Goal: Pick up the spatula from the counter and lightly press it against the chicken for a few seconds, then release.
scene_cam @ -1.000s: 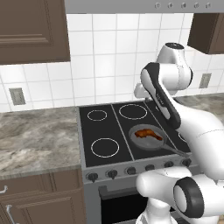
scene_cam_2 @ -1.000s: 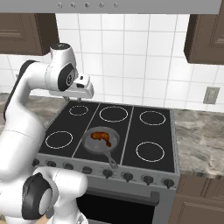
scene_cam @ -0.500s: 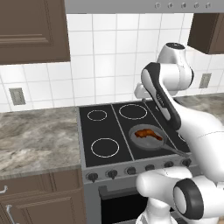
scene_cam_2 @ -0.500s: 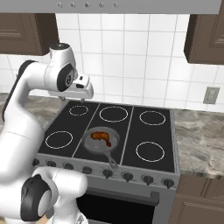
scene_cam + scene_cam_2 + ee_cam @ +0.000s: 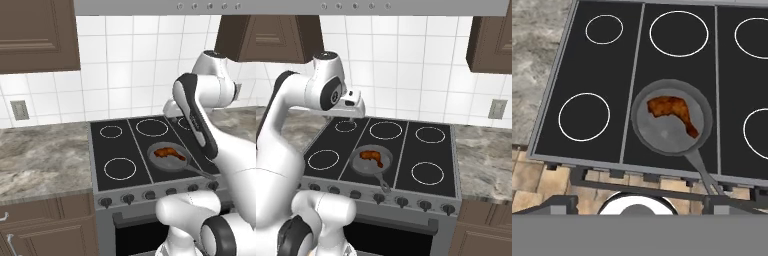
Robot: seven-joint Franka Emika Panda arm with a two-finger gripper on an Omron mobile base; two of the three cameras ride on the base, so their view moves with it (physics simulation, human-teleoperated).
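A browned chicken leg (image 5: 672, 112) lies in a grey frying pan (image 5: 662, 142) on the front middle burner of the black stove (image 5: 587, 65). The pan's handle points toward the stove's front edge. The same chicken (image 5: 168, 153) (image 5: 371, 156) and pan (image 5: 170, 163) (image 5: 367, 168) appear from both base cameras. My gripper (image 5: 351, 119) (image 5: 172, 111) hangs high above the front edge of the stove, looking down at the pan. Its fingertips (image 5: 559, 202) stand wide apart at the bottom of the hand view, open with nothing between them.
Several white-ringed burners mark the stovetop. Grey stone counter runs to the left (image 5: 40, 160) and to the right (image 5: 483, 160) of the stove. Knobs (image 5: 401, 201) line the stove front. Dark wall cabinets (image 5: 35, 35) hang above, with a tiled wall behind.
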